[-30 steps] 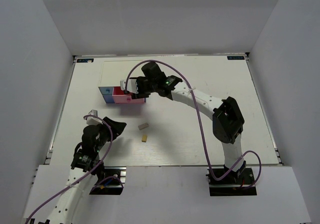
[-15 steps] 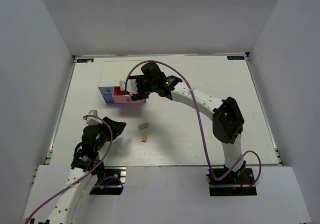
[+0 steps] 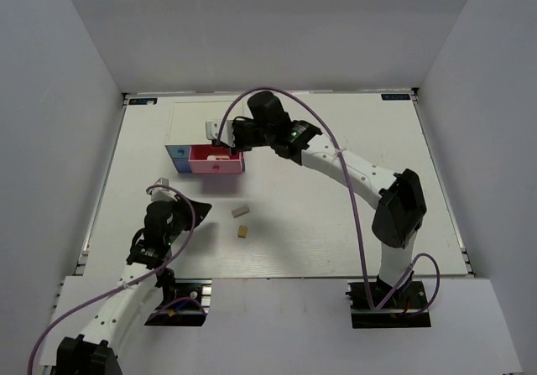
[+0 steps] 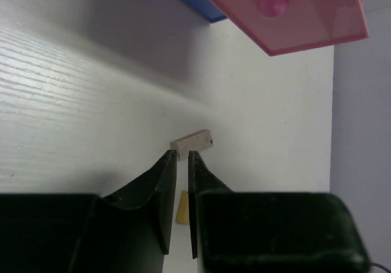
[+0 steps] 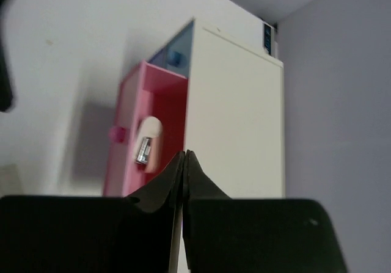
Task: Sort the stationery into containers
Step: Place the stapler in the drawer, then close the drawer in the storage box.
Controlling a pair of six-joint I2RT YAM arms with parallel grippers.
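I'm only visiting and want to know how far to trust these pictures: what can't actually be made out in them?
- Top view: what lies in the pink drawer, partly covered by the right gripper and too small.
- Left wrist view: most of the tan eraser, behind the left gripper.
- Right wrist view: what the blue drawers hold, behind their fronts.

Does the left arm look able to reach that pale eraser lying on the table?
Probably yes: the pale eraser lies just ahead of the left gripper, nothing between them, though the gripper is shut.

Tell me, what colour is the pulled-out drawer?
The drawer is pink; the right wrist view shows it best.
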